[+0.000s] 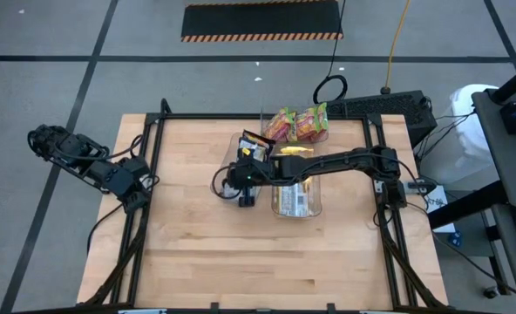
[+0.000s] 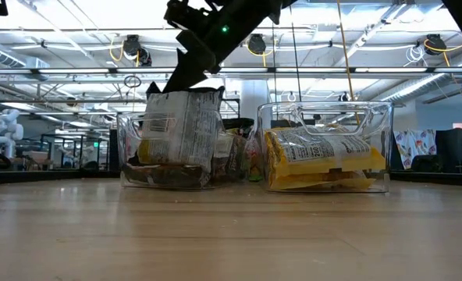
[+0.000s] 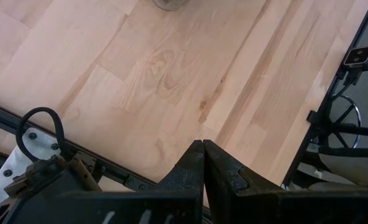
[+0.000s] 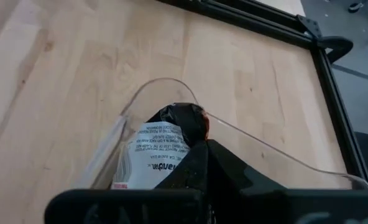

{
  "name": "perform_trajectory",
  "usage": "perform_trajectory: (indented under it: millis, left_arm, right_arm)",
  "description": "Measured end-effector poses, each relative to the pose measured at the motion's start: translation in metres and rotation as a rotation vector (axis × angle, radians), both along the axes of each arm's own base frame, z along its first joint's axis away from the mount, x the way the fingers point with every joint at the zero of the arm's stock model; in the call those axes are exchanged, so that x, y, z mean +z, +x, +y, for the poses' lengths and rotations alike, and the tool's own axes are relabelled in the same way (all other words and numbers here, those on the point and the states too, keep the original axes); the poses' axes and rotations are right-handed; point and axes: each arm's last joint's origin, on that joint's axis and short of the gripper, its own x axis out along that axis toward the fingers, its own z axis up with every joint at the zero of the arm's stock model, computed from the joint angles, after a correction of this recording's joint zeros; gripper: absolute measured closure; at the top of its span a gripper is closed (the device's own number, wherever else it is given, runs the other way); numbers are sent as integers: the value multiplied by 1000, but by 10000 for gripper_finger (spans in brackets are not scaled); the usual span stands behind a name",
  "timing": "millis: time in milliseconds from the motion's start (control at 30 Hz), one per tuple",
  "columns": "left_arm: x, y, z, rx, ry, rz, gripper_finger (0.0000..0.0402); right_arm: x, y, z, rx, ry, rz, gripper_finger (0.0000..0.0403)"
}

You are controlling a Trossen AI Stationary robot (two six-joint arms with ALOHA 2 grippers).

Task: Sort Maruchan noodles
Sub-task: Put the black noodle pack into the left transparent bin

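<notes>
Noodles fill three clear bins on the table (image 1: 197, 262): yellow packets (image 2: 325, 160) in one bin (image 1: 297, 199), pink-green packets (image 1: 297, 124) in another. Right gripper (image 1: 251, 157) pinches a dark packet (image 2: 180, 133), pale back showing, over the third bin (image 2: 168, 168). Left gripper (image 3: 203, 163) closed, empty, at the table's left edge.

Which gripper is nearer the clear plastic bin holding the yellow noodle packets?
Right. The right gripper hangs shut on a dark brown noodle packet over the neighbouring bin, just beside the clear plastic bin of yellow packets. The left gripper waits shut at the table's left edge.
</notes>
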Motion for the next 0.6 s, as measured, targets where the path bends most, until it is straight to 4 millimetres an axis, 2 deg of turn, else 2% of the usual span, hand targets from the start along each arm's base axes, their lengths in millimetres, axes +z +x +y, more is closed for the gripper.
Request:
perform_trajectory:
  millis: [333, 600]
  left_arm:
    - [0, 0, 0, 0, 0, 0, 396]
    - [0, 0, 0, 0, 0, 0, 396]
  right_arm:
    - [0, 0, -5, -43, 36, -7, 399]
    - [0, 0, -4, -40, 36, -7, 353]
